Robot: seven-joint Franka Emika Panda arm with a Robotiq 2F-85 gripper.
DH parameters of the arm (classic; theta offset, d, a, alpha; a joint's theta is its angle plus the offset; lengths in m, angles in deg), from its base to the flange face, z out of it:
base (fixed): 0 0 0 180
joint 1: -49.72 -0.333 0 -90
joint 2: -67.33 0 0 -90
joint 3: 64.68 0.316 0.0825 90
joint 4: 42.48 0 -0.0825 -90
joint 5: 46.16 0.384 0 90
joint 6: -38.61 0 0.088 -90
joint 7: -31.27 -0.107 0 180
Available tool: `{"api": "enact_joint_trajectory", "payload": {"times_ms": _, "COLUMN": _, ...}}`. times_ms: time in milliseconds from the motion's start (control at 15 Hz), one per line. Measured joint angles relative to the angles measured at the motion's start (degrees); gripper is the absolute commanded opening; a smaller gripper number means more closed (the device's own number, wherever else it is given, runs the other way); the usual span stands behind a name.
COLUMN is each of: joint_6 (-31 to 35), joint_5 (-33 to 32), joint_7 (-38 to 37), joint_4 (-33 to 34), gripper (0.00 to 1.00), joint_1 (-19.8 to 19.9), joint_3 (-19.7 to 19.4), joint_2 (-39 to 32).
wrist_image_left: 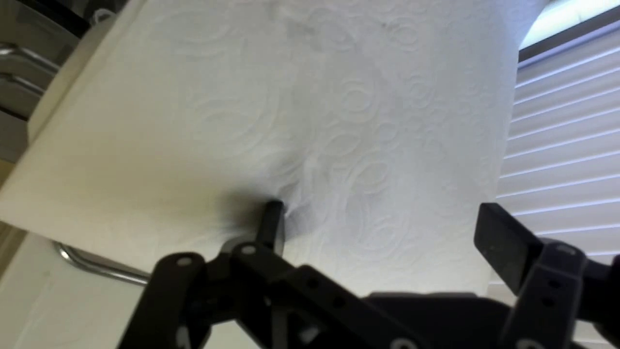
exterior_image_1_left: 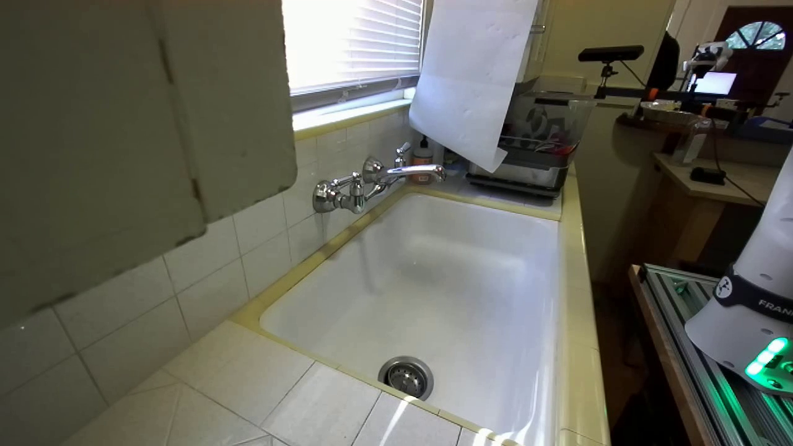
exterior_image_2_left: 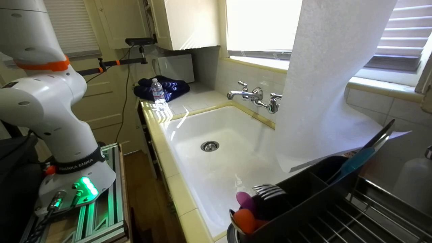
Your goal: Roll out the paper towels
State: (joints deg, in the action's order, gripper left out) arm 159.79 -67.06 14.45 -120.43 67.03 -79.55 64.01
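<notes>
While the gripper (wrist_image_left: 380, 213) stands spread, at the paper towels (wrist_image_left: 358, 111), black band (exterior_image_2_left: 81, 164) on arm (exterior_image_2_left: 47, 101), lettered FRANKA EMIKA

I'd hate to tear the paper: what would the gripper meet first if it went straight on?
Most likely the paper towel sheet, which spreads across the wrist view ahead of the open gripper. Depth is unclear there; the two may be touching.

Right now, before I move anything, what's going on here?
The arm has its hand at the paper towels. The hand is open, and one finger seems to touch the paper. A long sheet hangs down by the blinds, its lower end at the caddy side of the sink. Whether that end touches anything, I can't tell.
</notes>
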Motion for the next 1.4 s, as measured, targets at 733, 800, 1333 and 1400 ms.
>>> {"api": "enact_joint_trajectory", "payload": {"times_ms": 733, "joint_6": -0.3, "joint_5": 3.6, "joint_7": 0.0, "joint_4": -4.6, "gripper": 1.00, "joint_1": -1.4, "joint_3": 3.2, "joint_2": -0.5}}
{"api": "enact_joint_trajectory", "payload": {"times_ms": 800, "joint_6": -0.3, "joint_5": 4.2, "joint_7": 0.0, "joint_4": -4.6, "gripper": 1.00, "joint_1": -1.5, "joint_3": 3.3, "joint_2": -0.2}}
{"api": "enact_joint_trajectory", "payload": {"times_ms": 1333, "joint_6": -7.4, "joint_5": 5.8, "joint_7": 1.9, "joint_4": -4.7, "gripper": 1.00, "joint_1": -2.1, "joint_3": 5.3, "joint_2": 4.0}}
{"api": "enact_joint_trajectory", "payload": {"times_ms": 1400, "joint_6": -9.5, "joint_5": 6.4, "joint_7": 2.4, "joint_4": -4.7, "gripper": 1.00, "joint_1": -2.2, "joint_3": 5.5, "joint_2": 4.7}}
